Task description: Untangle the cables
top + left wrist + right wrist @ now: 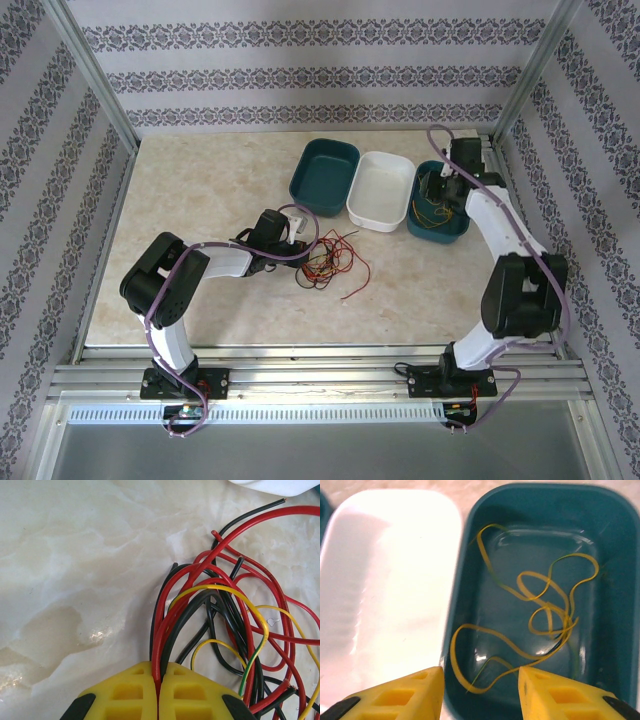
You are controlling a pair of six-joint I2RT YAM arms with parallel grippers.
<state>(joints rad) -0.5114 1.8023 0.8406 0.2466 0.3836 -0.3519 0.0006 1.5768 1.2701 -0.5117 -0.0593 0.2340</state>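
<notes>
At the middle of the counter (pixel 200 200), just near of the trays, the red, black and yellow cables (pixel 220 610) lie bunched together. The left pincer (pixel 158 680) is pressed closed on red and black strands at the bundle's left edge. At the far right, the right pincer (pixel 480 680) hangs with jaws partly open over the right teal tray (pixel 615 540), where loose yellow cables (pixel 564 620) lie coiled. A white tray (pixel 385 580) sits just beside it on the left.

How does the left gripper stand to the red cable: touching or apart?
Touching. In the left wrist view the left gripper is shut, a red cable pinched between its yellow fingers.
</notes>
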